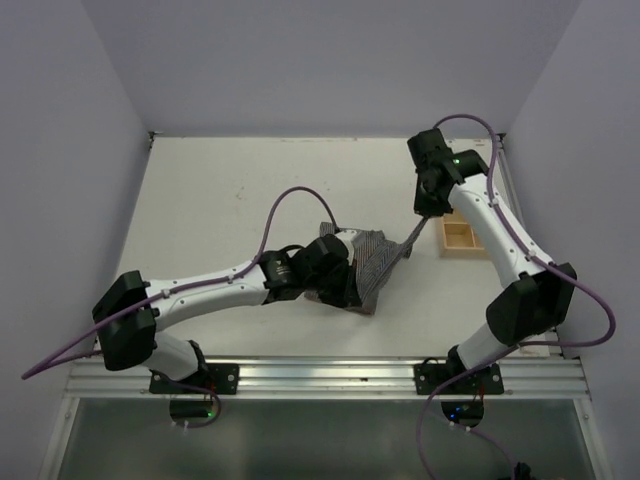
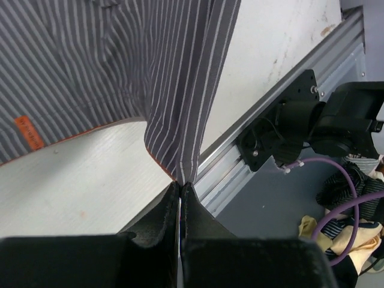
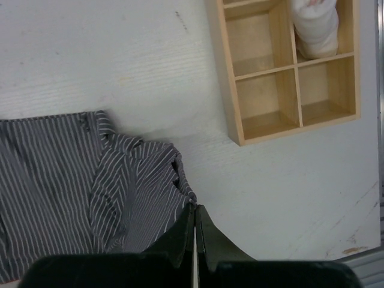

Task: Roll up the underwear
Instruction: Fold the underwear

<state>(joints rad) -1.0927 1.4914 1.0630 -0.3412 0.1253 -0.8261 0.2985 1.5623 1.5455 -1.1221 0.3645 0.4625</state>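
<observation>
The underwear [image 1: 372, 258] is grey cloth with fine white stripes, lifted and stretched between both grippers at the table's middle. My left gripper [image 1: 345, 290] is shut on its near corner; in the left wrist view the cloth [image 2: 120, 66] hangs taut from my closed gripper [image 2: 180, 183], with an orange tag and orange edging. My right gripper [image 1: 428, 218] is shut on its far right corner; in the right wrist view the cloth [image 3: 84, 180] spreads left of my closed gripper [image 3: 195, 206].
A wooden compartment box [image 1: 461, 236] sits just right of the right gripper; in the right wrist view the box [image 3: 282, 72] holds a white bundle [image 3: 315, 27]. The table's near metal rail [image 2: 252, 174] lies close to the left gripper. Loose clothes lie below the table [image 2: 354, 210].
</observation>
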